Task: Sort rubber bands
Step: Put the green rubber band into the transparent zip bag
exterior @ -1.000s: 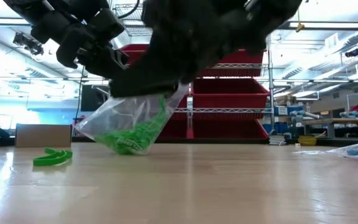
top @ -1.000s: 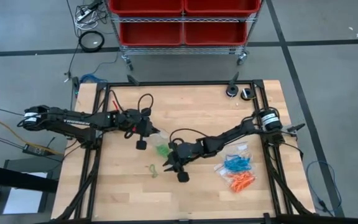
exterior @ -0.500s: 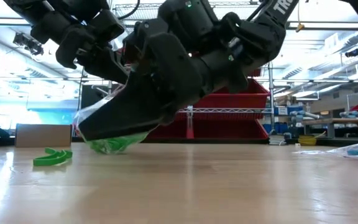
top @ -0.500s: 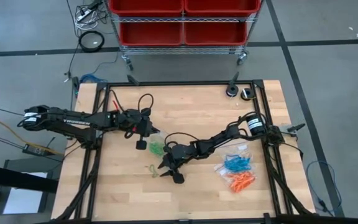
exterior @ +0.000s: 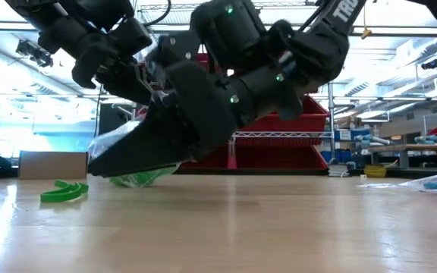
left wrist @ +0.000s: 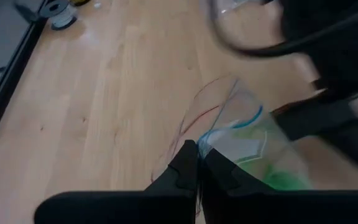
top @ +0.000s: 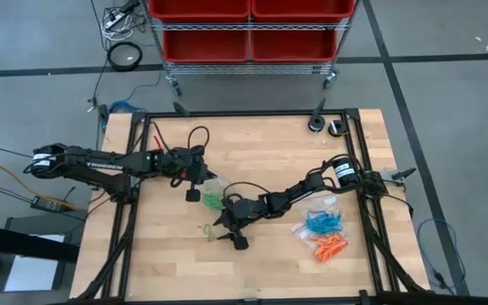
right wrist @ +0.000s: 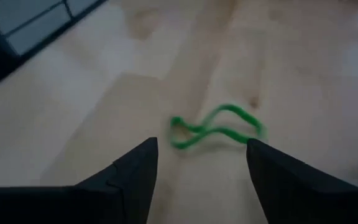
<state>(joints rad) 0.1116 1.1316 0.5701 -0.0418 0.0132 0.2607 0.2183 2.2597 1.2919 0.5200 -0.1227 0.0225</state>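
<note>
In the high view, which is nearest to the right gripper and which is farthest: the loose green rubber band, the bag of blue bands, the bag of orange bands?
From the right gripper:
1. Loose green rubber band, just beside it, toward the left arm.
2. Bag of blue bands, toward the table's right side.
3. Bag of orange bands, right side, slightly farther.

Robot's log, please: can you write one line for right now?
left fingers: shut on bag of green bands | right fingers: open, facing loose green band | table

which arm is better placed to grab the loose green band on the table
The right. Its tool is open with the loose green rubber band lying on the wood just ahead of its fingers. The left tool is shut on the clear bag of green bands, so it is occupied.
</note>
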